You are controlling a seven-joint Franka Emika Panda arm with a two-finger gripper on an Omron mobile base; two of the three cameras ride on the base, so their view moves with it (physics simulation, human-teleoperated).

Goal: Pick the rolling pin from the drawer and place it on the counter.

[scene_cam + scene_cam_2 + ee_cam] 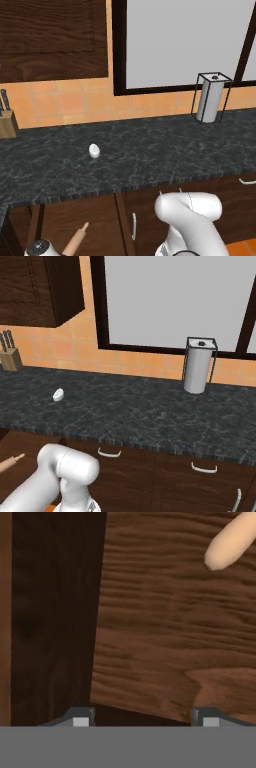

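The rolling pin [76,241] lies in the open drawer [60,220] below the counter's [150,155] front edge, one narrow handle pointing up toward the cabinets. In the hand view its rounded handle end [231,543] shows at the top right corner, over the drawer's wood-grain bottom [170,627]. The gripper [142,719] looks down into the drawer with its two tips spread wide and nothing between them, so it is open and empty. The pin sits well off the gripper's centre line, apart from both fingertips.

Risk, as I judge it: closing from here would catch air or only the slim handle, which could roll away or tip. Descending near the drawer's dark side wall [55,622] could knock a fingertip against it. On the counter a small white oval object [94,150] lies near the middle, with a paper towel holder [211,97] at the back edge.
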